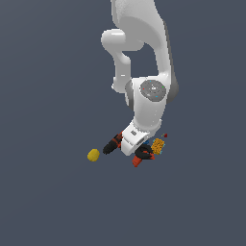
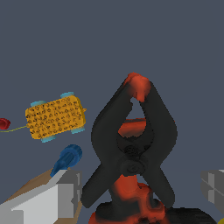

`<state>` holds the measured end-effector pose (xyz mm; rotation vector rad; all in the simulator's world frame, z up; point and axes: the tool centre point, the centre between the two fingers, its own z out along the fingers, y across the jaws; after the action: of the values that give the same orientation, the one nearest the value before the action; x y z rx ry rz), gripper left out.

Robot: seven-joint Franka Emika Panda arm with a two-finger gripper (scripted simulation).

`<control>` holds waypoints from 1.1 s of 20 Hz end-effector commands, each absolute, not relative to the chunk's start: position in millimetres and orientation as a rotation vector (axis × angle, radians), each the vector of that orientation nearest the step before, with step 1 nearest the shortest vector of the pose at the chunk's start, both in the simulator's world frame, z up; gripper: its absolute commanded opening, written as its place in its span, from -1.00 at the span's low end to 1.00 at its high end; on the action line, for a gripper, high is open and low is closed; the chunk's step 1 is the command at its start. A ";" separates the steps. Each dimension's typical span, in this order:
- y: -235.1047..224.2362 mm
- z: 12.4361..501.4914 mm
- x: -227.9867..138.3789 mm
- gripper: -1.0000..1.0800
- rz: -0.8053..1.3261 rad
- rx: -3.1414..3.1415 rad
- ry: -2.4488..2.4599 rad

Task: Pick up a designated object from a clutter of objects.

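The designated object, a black clamp-shaped piece (image 2: 131, 144) with a red-orange end (image 2: 138, 85), lies partly on top of the red-and-black drill (image 2: 127, 208). My gripper (image 2: 140, 192) is open, with one finger (image 2: 61, 199) on each side of the black object, and holds nothing. In the exterior view my gripper (image 1: 132, 143) hangs low over the pile. The black object (image 1: 143, 153) pokes out beside it, and the drill (image 1: 113, 143) shows on the other side.
An orange-yellow block (image 2: 54, 117) (image 1: 158, 146) lies beside the black object. A small red bit (image 2: 3, 124) and a blue bit (image 2: 68, 157) lie near it. A tan box (image 2: 30, 190) is under one finger. A yellow ball (image 1: 93, 154) lies apart on the exterior view's left.
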<state>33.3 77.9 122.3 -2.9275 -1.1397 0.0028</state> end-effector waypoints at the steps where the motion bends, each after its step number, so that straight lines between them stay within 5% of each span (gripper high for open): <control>1: 77.9 122.3 33.5 0.92 0.002 -2.928 -1.140; 18: 78.0 71.5 33.4 0.92 0.000 -2.925 -1.146; 19: 78.0 71.5 33.4 -1.00 0.000 -2.925 -1.146; 22: 78.0 71.5 33.4 -1.00 0.000 -2.925 -1.146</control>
<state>36.6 75.6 76.0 -2.9304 -1.1420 -0.0125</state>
